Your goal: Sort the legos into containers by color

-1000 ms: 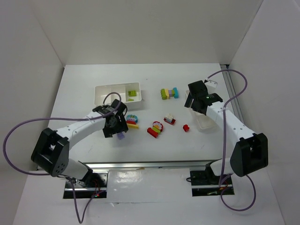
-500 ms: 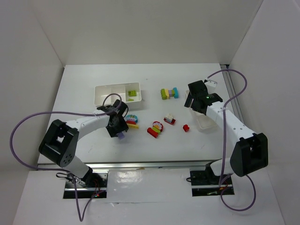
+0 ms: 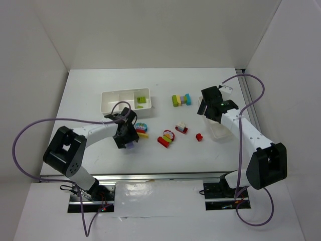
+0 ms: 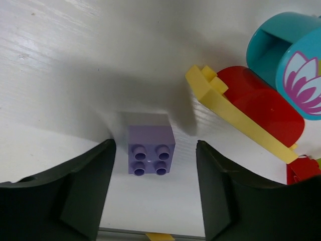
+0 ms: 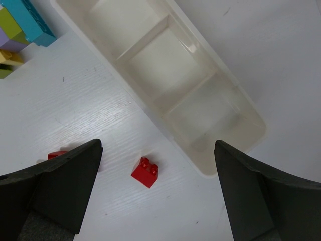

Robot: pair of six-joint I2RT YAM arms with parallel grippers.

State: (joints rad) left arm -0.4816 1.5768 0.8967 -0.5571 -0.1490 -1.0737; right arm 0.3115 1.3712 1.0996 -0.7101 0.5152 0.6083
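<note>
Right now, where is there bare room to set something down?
Free: the far strip of table behind the wide tray and the brick stack, and the left side beside that tray. Crowded: the middle, from the purple brick to the small red brick.

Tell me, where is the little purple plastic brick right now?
In the left wrist view, the square purple brick lies on the white table between the open fingers of the left gripper, untouched, beside a yellow, red and cyan stack.

White arm links (image 3: 95,131), black joints (image 3: 62,153), purple cables (image 3: 60,119), black gripper fingers (image 4: 65,196)
</note>
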